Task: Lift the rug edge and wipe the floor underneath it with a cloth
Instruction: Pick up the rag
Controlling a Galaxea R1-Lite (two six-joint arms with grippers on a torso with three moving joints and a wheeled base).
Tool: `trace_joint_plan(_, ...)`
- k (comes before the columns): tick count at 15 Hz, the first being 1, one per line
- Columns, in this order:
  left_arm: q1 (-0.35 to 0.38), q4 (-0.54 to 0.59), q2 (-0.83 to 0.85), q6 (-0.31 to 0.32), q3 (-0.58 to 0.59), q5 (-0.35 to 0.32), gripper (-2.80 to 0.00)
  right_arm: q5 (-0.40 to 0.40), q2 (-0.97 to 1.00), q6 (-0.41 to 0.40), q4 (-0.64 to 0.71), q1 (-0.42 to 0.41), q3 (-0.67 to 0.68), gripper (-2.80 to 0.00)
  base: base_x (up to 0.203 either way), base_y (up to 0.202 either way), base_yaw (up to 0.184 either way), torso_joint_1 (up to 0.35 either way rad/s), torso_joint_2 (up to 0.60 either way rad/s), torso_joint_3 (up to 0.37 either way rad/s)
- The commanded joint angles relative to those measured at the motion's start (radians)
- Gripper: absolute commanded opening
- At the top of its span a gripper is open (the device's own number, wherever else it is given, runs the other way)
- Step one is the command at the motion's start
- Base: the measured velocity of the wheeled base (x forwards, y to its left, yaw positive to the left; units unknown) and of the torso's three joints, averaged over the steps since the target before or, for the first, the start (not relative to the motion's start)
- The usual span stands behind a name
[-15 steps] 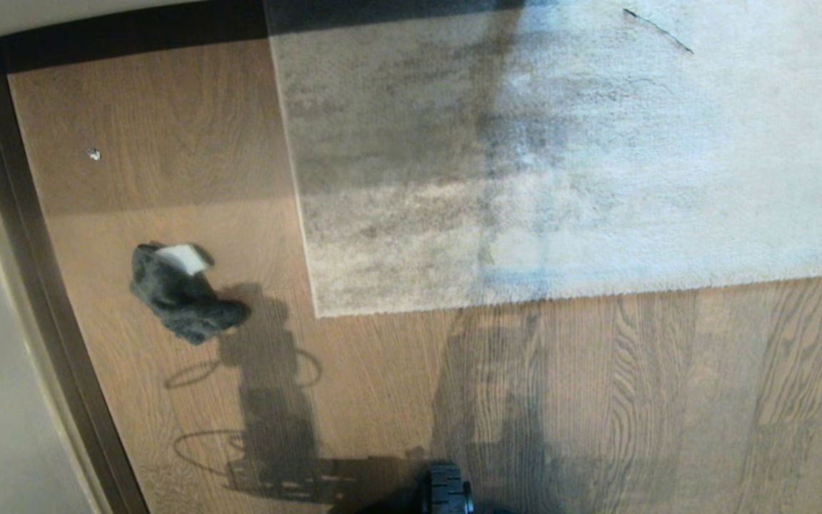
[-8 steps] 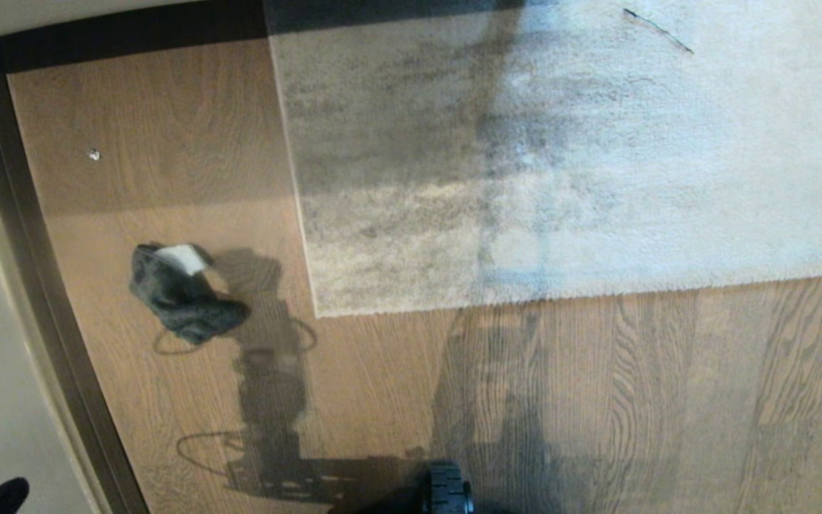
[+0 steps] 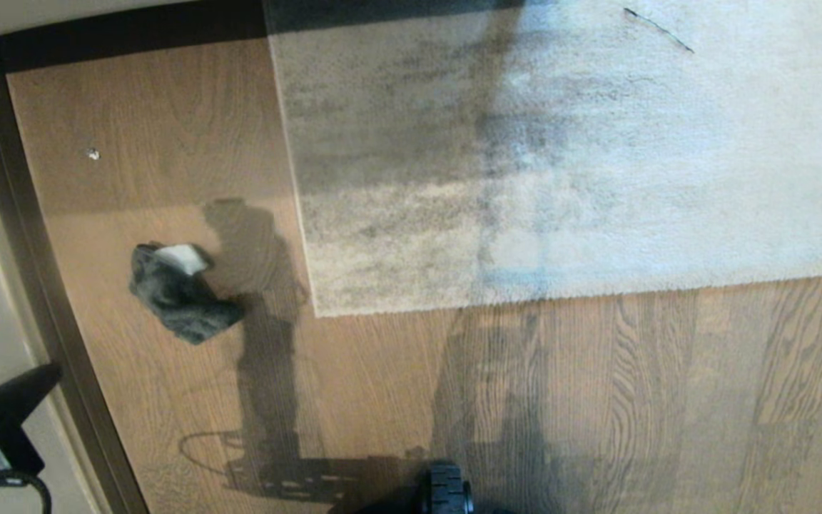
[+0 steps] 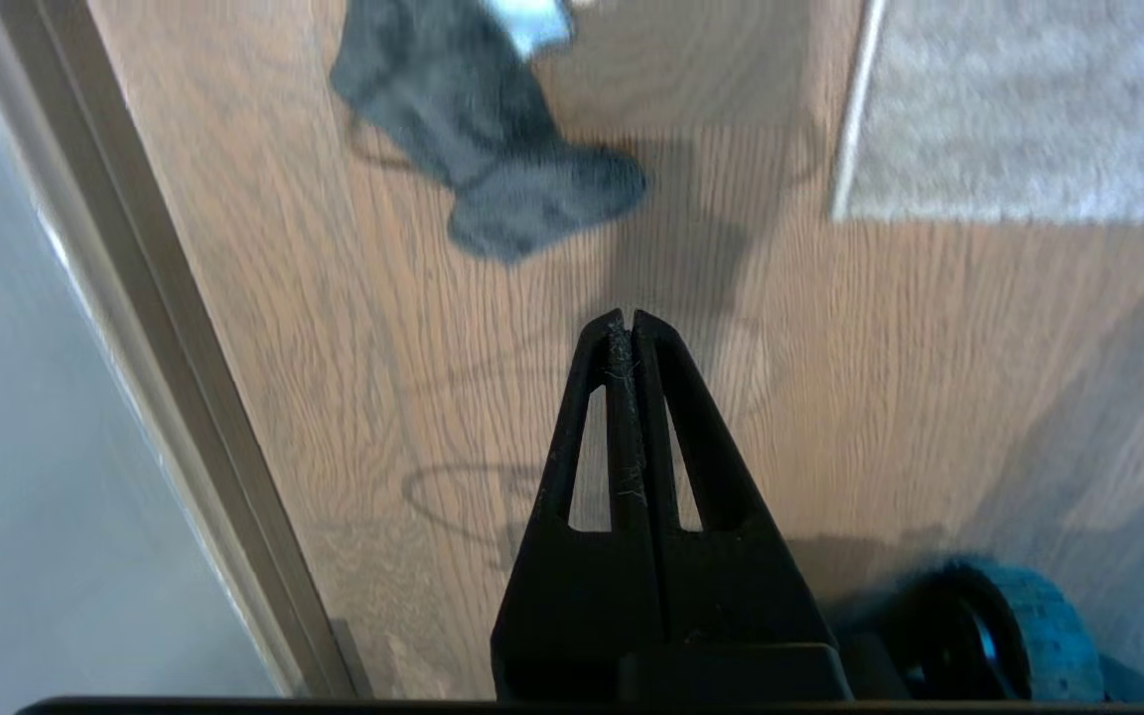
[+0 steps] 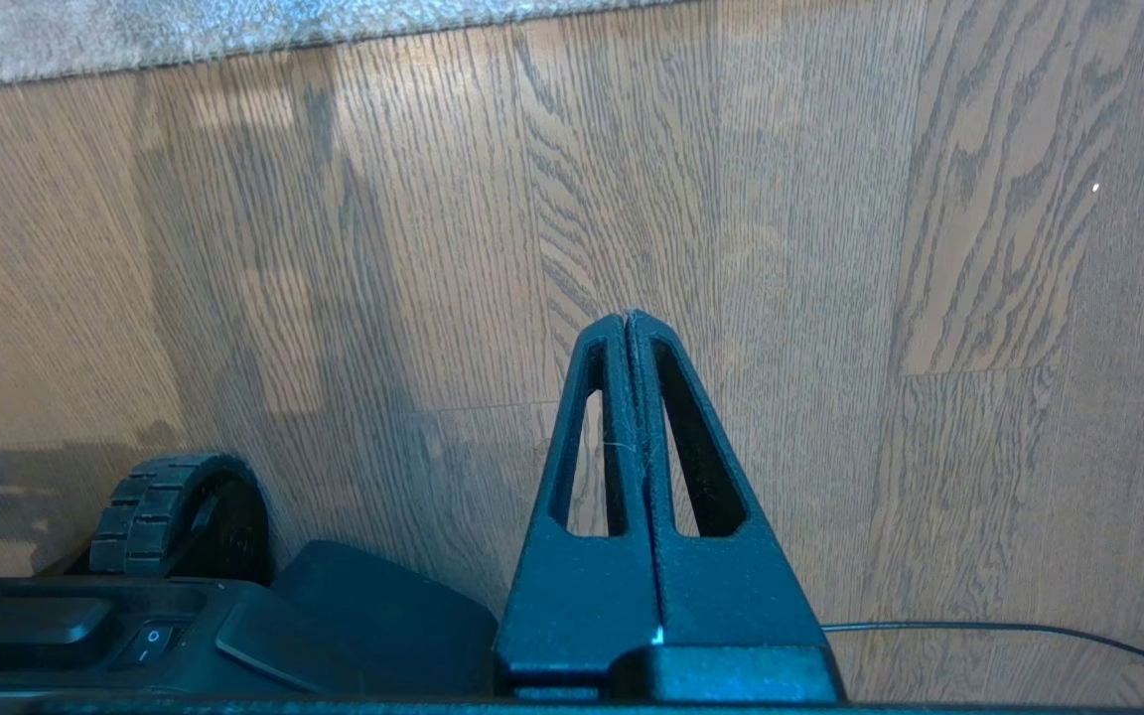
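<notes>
The pale grey rug lies flat on the brown wood floor, its rug edge and square corner pointing toward me. Left of that corner lies the crumpled grey cloth, a lighter face turned up at one end. My left gripper hangs shut at the lower left, above the skirting strip and well short of the cloth. In the left wrist view the shut left gripper holds nothing, with the cloth and rug corner ahead. My right gripper is shut, parked above bare floor, the rug edge beyond it.
A dark skirting strip and pale wall run along the left side. One wheel of my base shows at the bottom centre. A small white speck lies on the floor far left. A thin cable crosses the floor near my right gripper.
My left gripper has come down into the head view from the bottom left corner. Its shadow has slid farther along the floor, past the cloth. Cloth, rug and right arm have not moved.
</notes>
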Motion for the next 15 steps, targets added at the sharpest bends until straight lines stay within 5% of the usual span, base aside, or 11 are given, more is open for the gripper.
trace_joint_plan(1,0.028,-0.002,0.083,0.001,-0.036,-0.002,0.00,0.001,0.000,0.000,0.000,0.000,0.000,-2.80,0.000,0.000,0.000,0.000,0.00,0.000)
trace_joint_plan(6,0.072,-0.016,0.131,-0.005,-0.057,-0.003,0.00,0.001,0.000,0.000,0.000,0.000,0.000,-2.80,0.000,0.000,0.000,0.000,0.00,0.000)
trace_joint_plan(10,0.169,-0.166,0.231,-0.004,-0.040,-0.009,0.00,0.001,0.000,0.000,0.000,0.000,0.000,-2.80,0.000,0.000,0.000,0.000,0.00,0.000)
trace_joint_plan(15,0.185,-0.358,0.390,-0.004,-0.039,-0.011,0.00,0.001,0.000,0.000,0.000,0.000,0.000,-2.80,0.000,0.000,0.000,0.000,0.00,0.000)
